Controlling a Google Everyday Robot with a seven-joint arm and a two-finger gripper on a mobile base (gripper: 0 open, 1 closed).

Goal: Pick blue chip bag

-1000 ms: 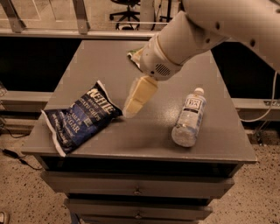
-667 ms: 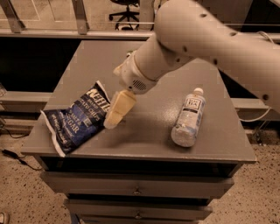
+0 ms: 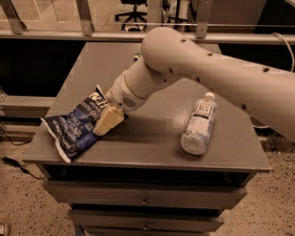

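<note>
The blue chip bag (image 3: pixel 73 125) lies flat at the front left corner of the grey table (image 3: pixel 152 138). It is dark navy with white lettering and white crimped ends, and its lower end hangs slightly over the table's edge. My gripper (image 3: pixel 107 121) hangs from the white arm (image 3: pixel 193 64) and rests over the bag's right side, its cream finger (image 3: pixel 109 120) touching or just above the bag. The arm hides the rest of the gripper.
A clear water bottle (image 3: pixel 199 123) lies on its side at the right of the table. The table has drawers below its front edge (image 3: pixel 145 201). A railing and an office chair (image 3: pixel 133 9) stand behind the table.
The arm has swung left and down across the table. The gripper went from the table's middle to the right side of the blue chip bag. The bag has been nudged slightly left, and the bottle has not moved.
</note>
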